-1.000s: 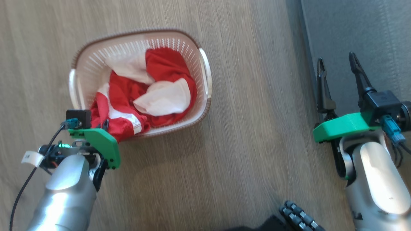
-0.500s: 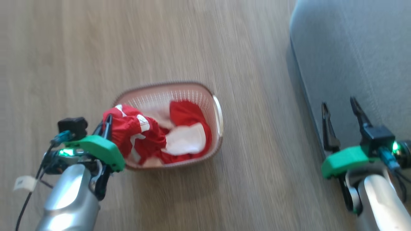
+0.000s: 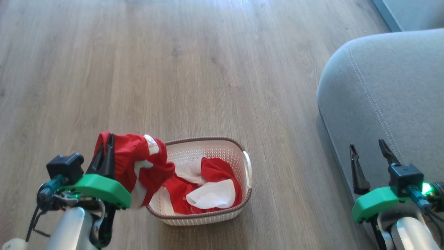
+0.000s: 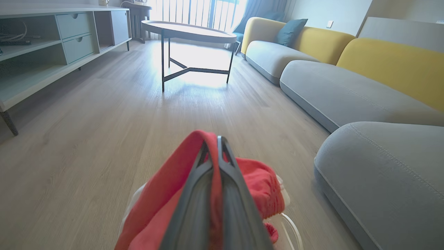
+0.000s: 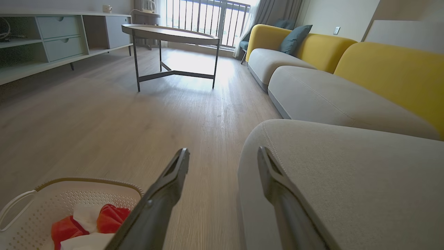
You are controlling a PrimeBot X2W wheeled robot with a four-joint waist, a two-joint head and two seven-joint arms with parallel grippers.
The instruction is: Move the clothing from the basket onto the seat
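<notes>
My left gripper [image 3: 108,137] [image 4: 216,140] is shut on a bunch of the red and white clothing [image 3: 138,163] [image 4: 253,180], which hangs raised above the basket's left end, its lower end hanging free. The white perforated basket [image 3: 239,158] [image 5: 52,198] stands on the wooden floor with more red and white clothing [image 3: 208,187] [image 5: 107,217] lying in it. The grey seat [image 3: 388,93] [image 4: 381,173] [image 5: 347,173] lies to the right. My right gripper [image 3: 368,147] [image 5: 223,152] is open with nothing between its fingers, level with the seat's left edge.
Beyond the basket stretches bare wooden floor [image 3: 173,69]. A round table on dark legs [image 4: 189,31] stands further off, a low cabinet [image 4: 41,41] runs along the left wall, and a grey and yellow sofa [image 4: 347,69] lines the right.
The camera has tilted up, so the basket sits lower and the seat fills more of the right. My left gripper has lifted its red bunch up out of the basket. The right gripper stays open.
</notes>
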